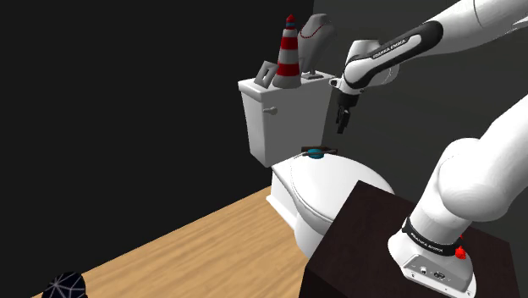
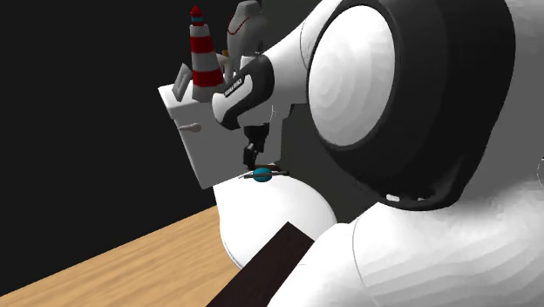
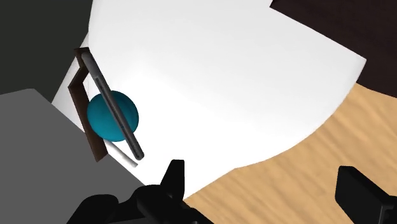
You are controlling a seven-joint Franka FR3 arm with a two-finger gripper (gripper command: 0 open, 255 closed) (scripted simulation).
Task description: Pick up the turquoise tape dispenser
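The turquoise tape dispenser (image 1: 316, 153) lies at the back of the white toilet lid (image 1: 334, 184), against its tank (image 1: 271, 114) (a striped lighthouse figure (image 1: 289, 52) stands there). The gripper (image 1: 342, 127) hangs above that lid, fingers (image 3: 173, 175) apart, empty.

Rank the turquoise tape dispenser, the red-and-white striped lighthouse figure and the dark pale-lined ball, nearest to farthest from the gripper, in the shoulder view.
1. Turquoise tape dispenser, just below the gripper, on the white toilet lid.
2. Red-and-white striped lighthouse figure, on the tank.
3. Dark pale-lined ball, far off on the floor.
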